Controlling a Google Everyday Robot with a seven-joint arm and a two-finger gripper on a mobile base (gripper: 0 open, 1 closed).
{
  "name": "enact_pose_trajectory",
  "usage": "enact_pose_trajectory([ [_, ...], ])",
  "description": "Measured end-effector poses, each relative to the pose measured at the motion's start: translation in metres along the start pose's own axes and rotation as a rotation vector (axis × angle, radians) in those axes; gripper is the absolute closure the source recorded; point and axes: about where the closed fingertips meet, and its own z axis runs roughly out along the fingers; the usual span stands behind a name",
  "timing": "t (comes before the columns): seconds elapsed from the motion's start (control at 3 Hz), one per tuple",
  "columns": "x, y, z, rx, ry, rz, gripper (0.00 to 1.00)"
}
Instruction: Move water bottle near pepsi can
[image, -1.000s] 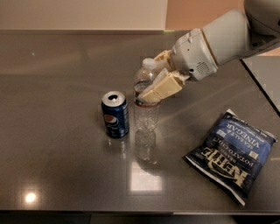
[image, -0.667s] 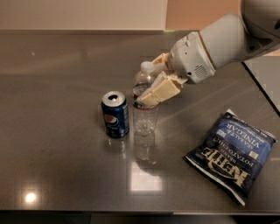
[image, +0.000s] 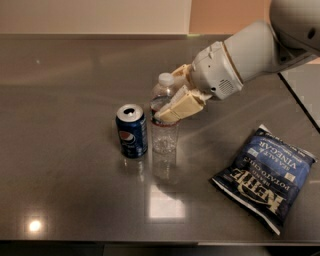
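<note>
Gripper (image: 167, 95), at centre right of the grey table (image: 70, 90) on a white arm reaching in from the upper right: its cream fingers (image: 180, 106) are parting around the upper body of the water bottle (image: 164, 137), one in front of it and one behind the neck.

Left: the pepsi can (image: 132, 131), upright, silver top up. Whether the top has been opened cannot be told, and nothing of its contents shows.

Centre: the water bottle, upright with its white cap on and its base apparently on the table, just beside the can on the can's right, with a narrow gap between them. The ribbed wall is clear; no water level can be made out.

Right: a dark-blue Kettle chip bag (image: 265, 177), lying flat and well apart from both, apparently sealed.

Step in hand, as judged: placement beside the can looks complete. The next move calls for parting the fingers further and drawing the gripper up and back without tipping the light bottle into the can.
</note>
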Motion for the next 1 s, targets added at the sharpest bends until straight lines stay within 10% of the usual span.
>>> enact_pose_trajectory([
  [0.33, 0.0023, 0.0012, 0.0024, -0.007, 0.006, -0.001, 0.11],
  [1.0, 0.0002, 0.002, 0.0031, -0.008, 0.007, -0.005, 0.0],
])
